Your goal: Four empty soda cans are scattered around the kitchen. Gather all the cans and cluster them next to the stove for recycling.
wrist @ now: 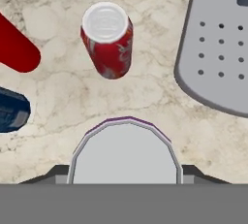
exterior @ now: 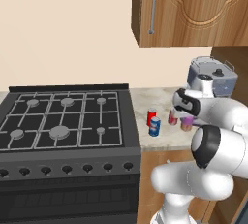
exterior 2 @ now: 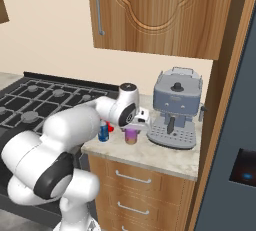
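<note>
The pale pink-lilac soda can (wrist: 126,152) fills the bottom centre of the hand view. My gripper (wrist: 126,173) is shut on it, one dark fingertip against each side. It stands at counter level by the coffee machine, and I see this can (exterior 2: 131,136) under my gripper (exterior 2: 137,123) in the right base view too. The reddish-pink can (wrist: 107,46) stands upright just beyond. A red can (exterior: 151,116) and a blue-and-white can (exterior: 154,127) stand close together nearer the stove (exterior: 63,121), which is to the left of the counter.
A grey-blue coffee machine (exterior 2: 175,107) stands on the marble counter (exterior 2: 165,157) right of the cans, its perforated base (wrist: 218,48) close to my hand. Wooden wall cabinets (exterior 2: 160,15) hang above. Drawers sit below the counter, and a dark tall appliance (exterior 2: 240,150) is at far right.
</note>
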